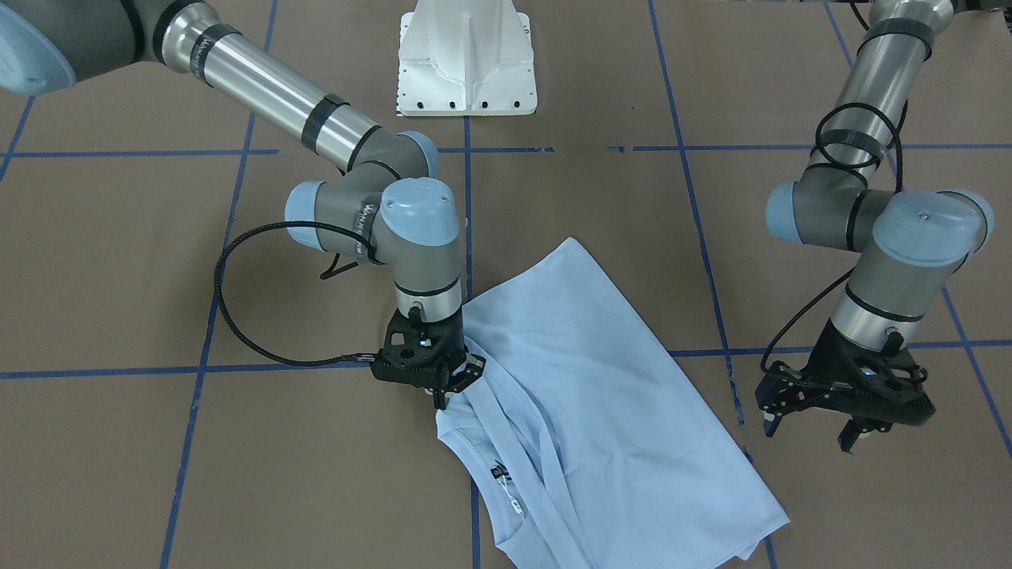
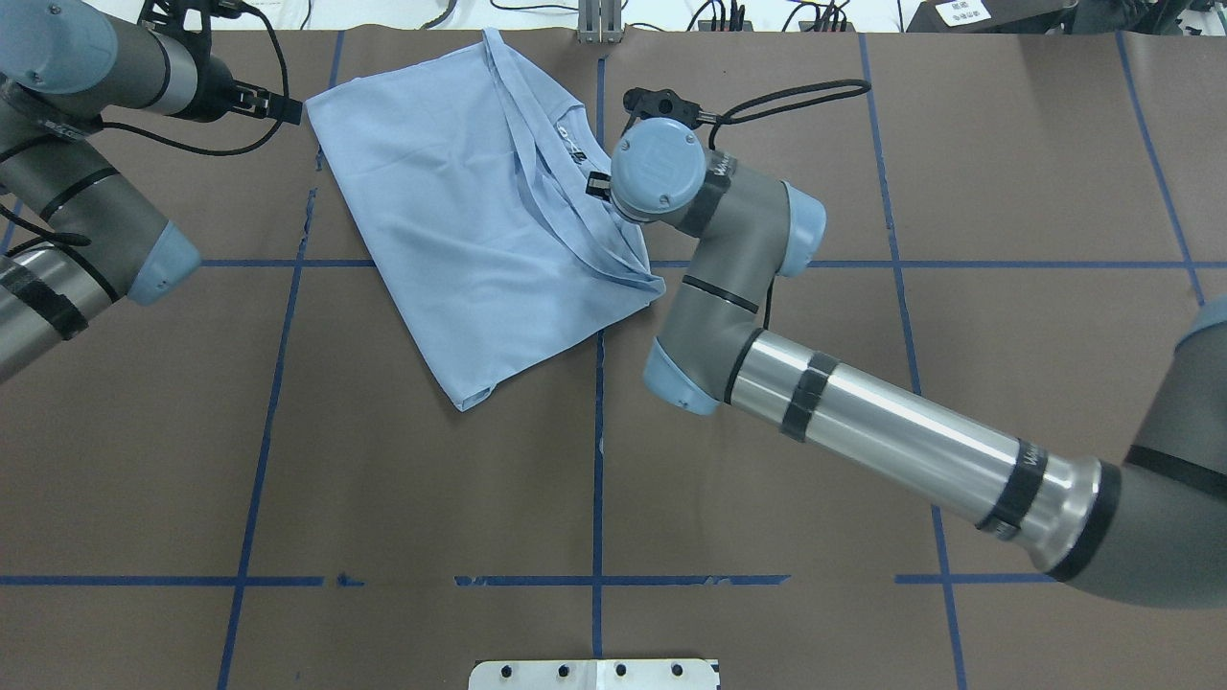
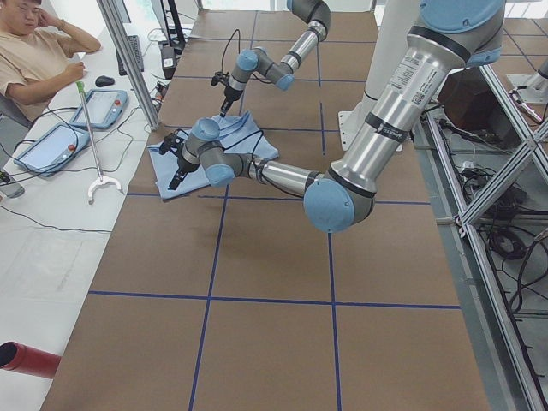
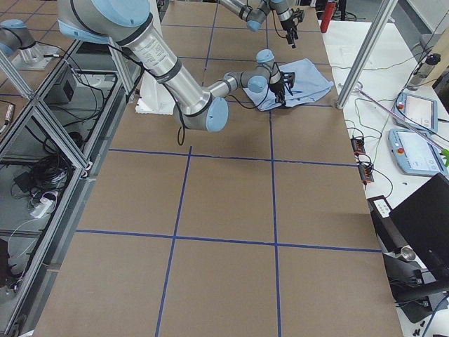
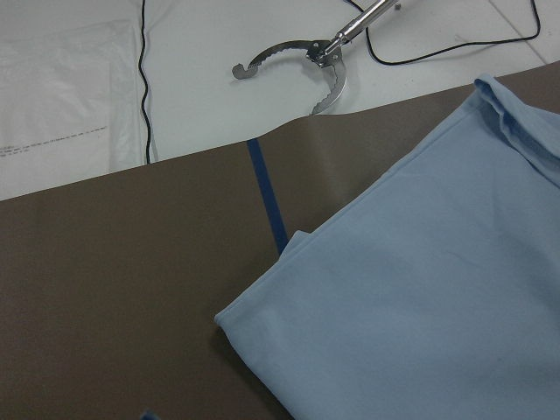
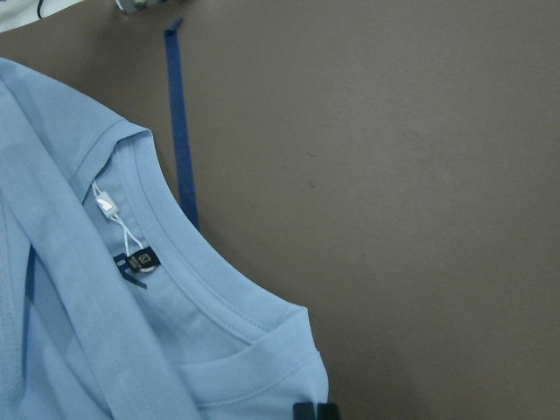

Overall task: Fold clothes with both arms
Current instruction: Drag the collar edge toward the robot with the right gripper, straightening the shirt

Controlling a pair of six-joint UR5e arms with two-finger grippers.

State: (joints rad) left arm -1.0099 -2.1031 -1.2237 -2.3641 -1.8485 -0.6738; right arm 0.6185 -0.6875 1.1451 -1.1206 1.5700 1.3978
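Mid-fold, shirt (image 1: 601,371) at far edge of table (image 2: 383,498), left of centre. Pinches its shoulder fold w/ R gripper (image 1: 444,393), shut on cloth; L gripper (image 1: 810,431) open beside corner. Prob. needs L onto corner next.

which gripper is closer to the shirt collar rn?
Right. The right gripper pinches the T-shirt edge right beside the collar. The left gripper hovers open off the shirt's opposite side, over bare table.

Near right arm (image 4: 168,70) stretched across brown table (image 4: 224,203) to light blue T-shirt (image 4: 309,78), far left arm (image 4: 249,15) beyond
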